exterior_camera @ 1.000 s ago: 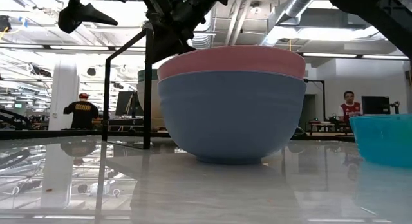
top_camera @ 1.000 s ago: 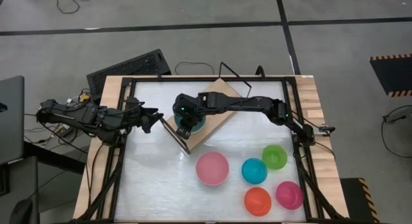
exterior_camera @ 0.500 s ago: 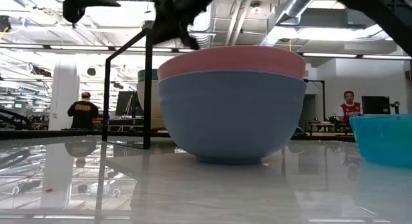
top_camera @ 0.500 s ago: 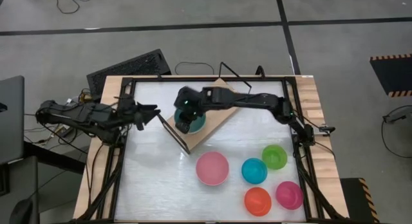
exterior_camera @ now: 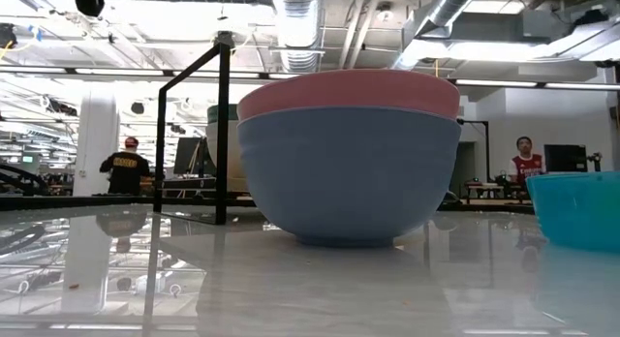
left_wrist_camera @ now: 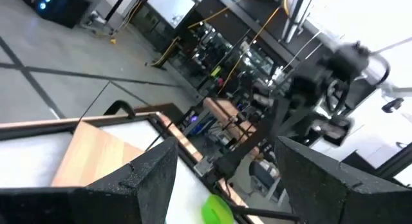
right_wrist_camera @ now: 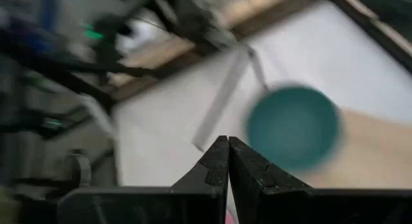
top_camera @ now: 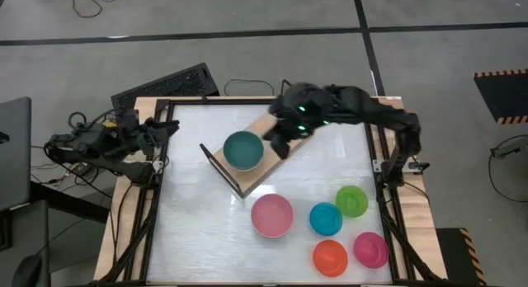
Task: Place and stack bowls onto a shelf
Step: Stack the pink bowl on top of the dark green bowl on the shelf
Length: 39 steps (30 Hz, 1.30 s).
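1. Looking down from above, we've got the teal bowl (top_camera: 243, 150) sitting on the wooden shelf (top_camera: 272, 126), toward the end with the black wire frame (top_camera: 219, 167). Nothing is touching it.
2. The right gripper (top_camera: 279, 142) is over the shelf, just beside the teal bowl and clear of its rim. The right wrist view shows its fingers (right_wrist_camera: 215, 166) pressed together with nothing between them, and the teal bowl (right_wrist_camera: 293, 127) out ahead.
3. The left gripper (top_camera: 165, 127) sits at the left edge of the table (top_camera: 198, 229), well apart from the shelf. In its wrist view the two fingers (left_wrist_camera: 151, 176) are spread wide and hold nothing.
4. The remaining bowls are on the table nearer the front: a big pink bowl (top_camera: 271, 215), then a blue bowl (top_camera: 326, 218), a green bowl (top_camera: 351, 200), a red bowl (top_camera: 330, 257) and a magenta bowl (top_camera: 370, 249), clustered toward the right corner.
5. At table level, the pink bowl (exterior_camera: 349, 90) turns out to be nested inside a blue-grey bowl (exterior_camera: 349, 177), with the edge of the blue bowl (exterior_camera: 576, 206) to the right.
6. There are also two people standing far back in the room.
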Motion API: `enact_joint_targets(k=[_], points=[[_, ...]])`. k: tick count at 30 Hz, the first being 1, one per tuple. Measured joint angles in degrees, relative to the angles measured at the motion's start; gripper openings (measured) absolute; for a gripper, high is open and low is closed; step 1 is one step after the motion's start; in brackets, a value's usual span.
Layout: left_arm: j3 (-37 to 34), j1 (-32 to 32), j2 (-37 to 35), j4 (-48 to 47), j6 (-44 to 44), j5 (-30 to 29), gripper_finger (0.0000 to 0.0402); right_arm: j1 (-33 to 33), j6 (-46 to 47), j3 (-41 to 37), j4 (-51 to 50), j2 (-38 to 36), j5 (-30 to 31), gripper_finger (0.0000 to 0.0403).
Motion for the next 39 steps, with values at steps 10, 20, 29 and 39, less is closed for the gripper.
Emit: enact_joint_targets(k=[10, 20, 29, 39], points=[[0.00, 0.00, -2.81, -2.34, 1.78, 2.13, 0.0245, 17.42, 24.83, -7.15, -20.73, -6.82, 27.17, 0.0044], [0.02, 0.00, -2.65, -3.82, -2.94, -0.94, 0.0245, 26.61, 30.80, -26.05, -16.92, -18.39, 31.20, 0.0060], [0.02, 0.00, -2.69, -4.28, -7.19, -6.41, 0.0245, 27.86, 13.65, -40.68, 2.49, -34.98, 36.80, 0.0052], [0.02, 0.00, -2.69, -16.74, -16.76, -6.97, 0.0245, 27.34, -14.37, -67.71, 50.40, -53.89, 23.83, 0.0024]])
